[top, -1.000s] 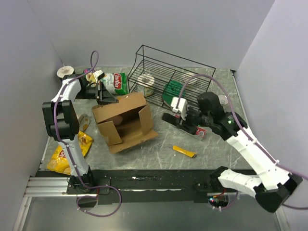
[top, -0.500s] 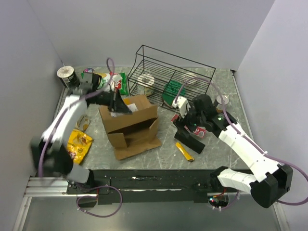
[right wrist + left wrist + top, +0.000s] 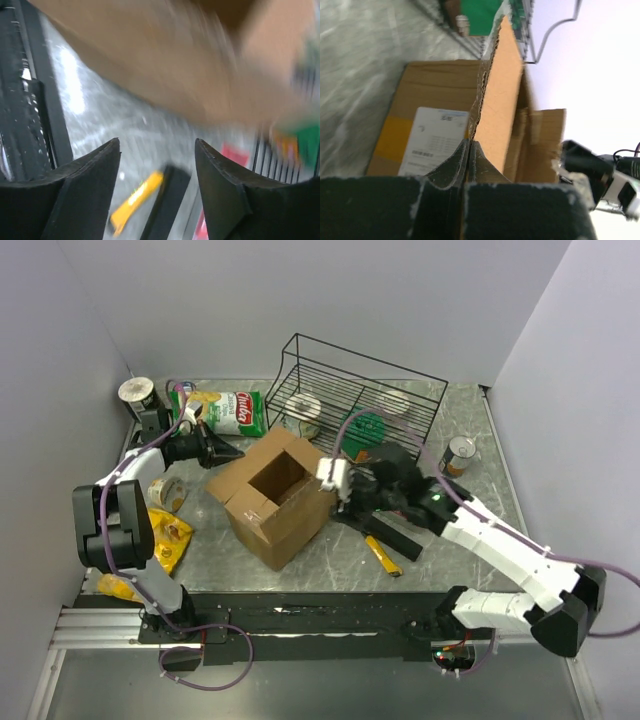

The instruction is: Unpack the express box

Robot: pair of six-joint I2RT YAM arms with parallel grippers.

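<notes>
The express box (image 3: pixel 283 508), brown cardboard, stands in the middle of the table with its top open and nothing showing in the dark inside. My left gripper (image 3: pixel 230 453) comes in from the left and is shut on the edge of the box's left flap (image 3: pixel 495 95); its fingertips (image 3: pixel 479 156) pinch the cardboard just above the white label (image 3: pixel 436 136). My right gripper (image 3: pixel 350 502) is at the box's right side, open, with nothing between its fingers. In the right wrist view the box (image 3: pixel 165 60) is a blur just ahead of the fingers.
A black wire basket (image 3: pixel 362 390) stands behind the box. A yellow box cutter and a flat black object (image 3: pixel 395 535) lie under my right gripper. A green chip bag (image 3: pixel 235 412), a tin (image 3: pixel 138 392), a can (image 3: pixel 460 454), a tape roll (image 3: pixel 163 492) and a yellow bag (image 3: pixel 168 540) lie around.
The box has gone from lying open on its side to standing with its opening up. My right gripper has swung left to the box's side. My left gripper kept its hold on the flap.
</notes>
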